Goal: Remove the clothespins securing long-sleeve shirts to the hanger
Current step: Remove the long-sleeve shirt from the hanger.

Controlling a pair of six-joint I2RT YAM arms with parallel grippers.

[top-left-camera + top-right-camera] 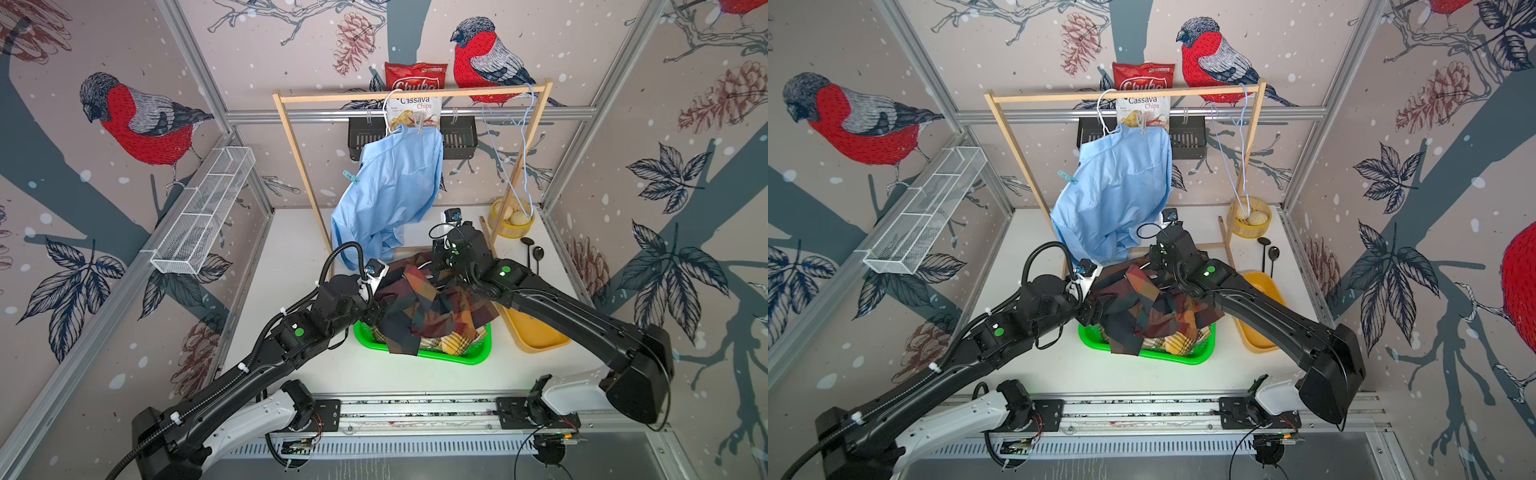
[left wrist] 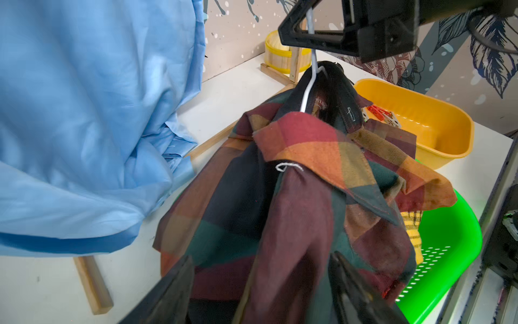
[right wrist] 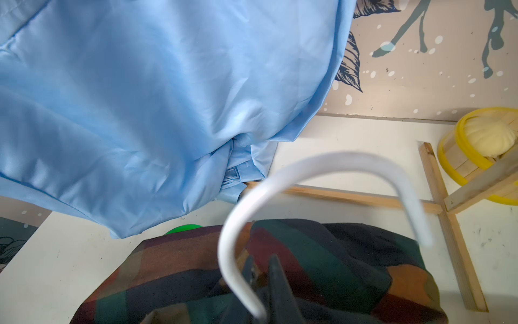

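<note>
White hanger wire (image 3: 227, 246), closest in the right wrist view, is clamped at its neck by the right gripper (image 3: 262, 269), apparently to hold the dark plaid shirt (image 1: 432, 307) up over the green basket (image 2: 454, 232) near the bench's front edge. The left gripper (image 2: 260, 275) stands open, jaws either side of that shirt's cloth without squeezing it. Loose clothespins (image 2: 378, 112) lie in the yellow tub (image 2: 448, 146) by the right edge; a teal clothespin (image 1: 351, 177) and a pale clothespin (image 1: 420, 124) grip the light blue shirt (image 1: 395, 187) at the back.

A chips bag (image 1: 415, 79) is seen behind the wooden rack (image 1: 332, 97). A bun steamer (image 1: 510, 230), two black spoons (image 1: 534, 251) and a yellow tub (image 1: 536, 332) are set on the surface (image 1: 291, 249).
</note>
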